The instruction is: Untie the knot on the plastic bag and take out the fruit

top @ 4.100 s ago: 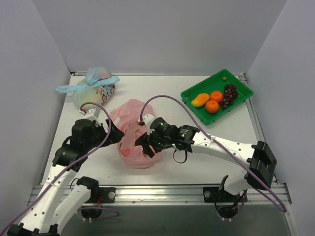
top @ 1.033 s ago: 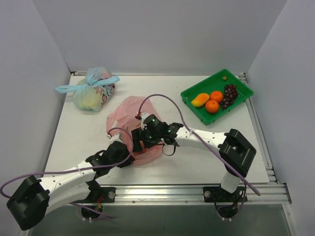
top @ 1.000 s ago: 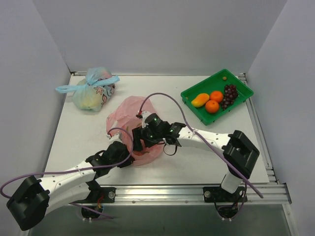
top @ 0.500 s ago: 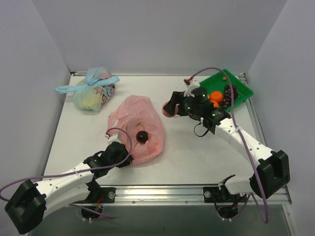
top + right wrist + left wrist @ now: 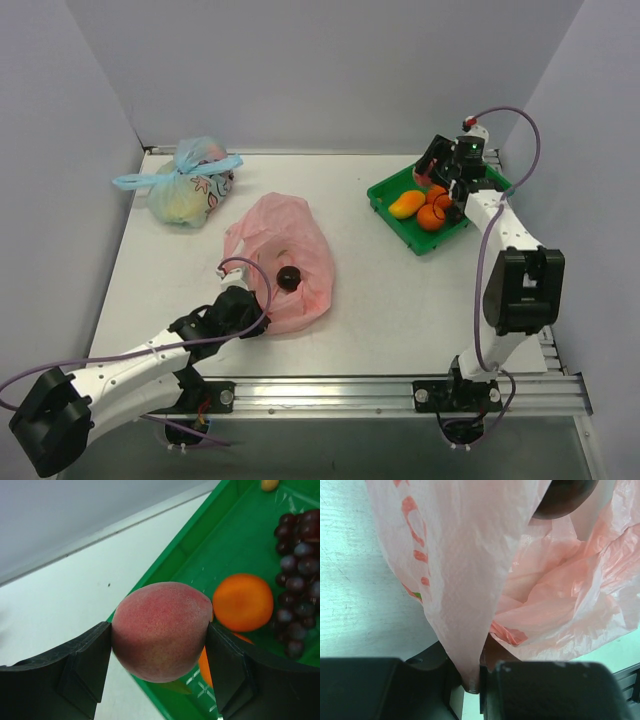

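Observation:
The pink plastic bag [image 5: 283, 250] lies open mid-table with a dark plum [image 5: 289, 278] in its mouth; no knot shows. My left gripper [image 5: 249, 318] is shut on the bag's near edge. In the left wrist view a pink sheet [image 5: 465, 580] tapers down between the jaws of that gripper [image 5: 472, 680], and the plum [image 5: 565, 495] sits at the top. My right gripper [image 5: 430, 168] hangs over the green tray, shut on a pink-red peach [image 5: 160, 630]. In the tray [image 5: 235, 545] lie an orange [image 5: 242, 602] and dark grapes [image 5: 297, 555].
A blue-tied bag [image 5: 185, 188] with pastel contents sits at the back left. The green tray [image 5: 395, 186] at the back right also holds a mango [image 5: 406, 204] and a second orange [image 5: 430, 217]. Grey walls close in three sides.
My right gripper has lifted the peach out of the pink bag and carried it right and back to above the tray. The left gripper has closed on the bag.

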Tool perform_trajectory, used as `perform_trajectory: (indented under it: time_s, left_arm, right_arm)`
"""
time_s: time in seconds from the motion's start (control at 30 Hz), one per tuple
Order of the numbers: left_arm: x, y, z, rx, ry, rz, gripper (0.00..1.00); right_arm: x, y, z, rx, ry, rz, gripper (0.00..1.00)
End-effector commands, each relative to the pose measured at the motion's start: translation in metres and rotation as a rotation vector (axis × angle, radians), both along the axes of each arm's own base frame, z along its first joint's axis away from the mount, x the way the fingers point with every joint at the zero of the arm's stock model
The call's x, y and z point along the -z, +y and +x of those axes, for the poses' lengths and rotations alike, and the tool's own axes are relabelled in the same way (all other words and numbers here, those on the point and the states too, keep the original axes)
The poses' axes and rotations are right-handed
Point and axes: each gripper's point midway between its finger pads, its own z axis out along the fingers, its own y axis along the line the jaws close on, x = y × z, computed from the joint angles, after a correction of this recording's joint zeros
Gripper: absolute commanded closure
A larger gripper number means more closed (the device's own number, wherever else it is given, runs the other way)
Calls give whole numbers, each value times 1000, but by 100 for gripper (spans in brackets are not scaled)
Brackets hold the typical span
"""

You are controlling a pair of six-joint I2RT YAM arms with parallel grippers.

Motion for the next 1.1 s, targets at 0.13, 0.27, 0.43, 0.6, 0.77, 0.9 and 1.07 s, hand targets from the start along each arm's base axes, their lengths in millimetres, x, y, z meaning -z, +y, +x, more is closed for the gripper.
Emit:
perform_trajectory:
  time_s: [0.13, 0.27, 0.43, 0.6, 0.77, 0.9, 1.07]
  left_arm:
    - [-20, -12, 11, 44, -68, -22, 78]
    - [-17, -12, 10, 45, -64, -20, 78]
    - [-14, -11, 9, 46, -58, -23, 78]
    - [-13, -14, 8, 49, -55, -36, 78]
    - [-10, -12, 7, 43, -47, -35, 78]
    - [-11, -12, 6, 43, -48, -35, 78]
    - [-8, -9, 5, 37, -39, -20, 78]
  right_arm:
    - [-10, -29, 74, 63, -59, -58, 51]
    - [1, -29, 87, 59, -14, -65, 25]
    - [0, -44, 78, 89, -2, -72, 0]
    - [-10, -39, 52, 71, -9, -103, 0]
    - [-19, 12, 14, -75, 3, -149, 2]
    - [-21, 64, -35, -224, 13, -202, 7]
    - [-17, 161, -104, -528, 12, -236, 11]
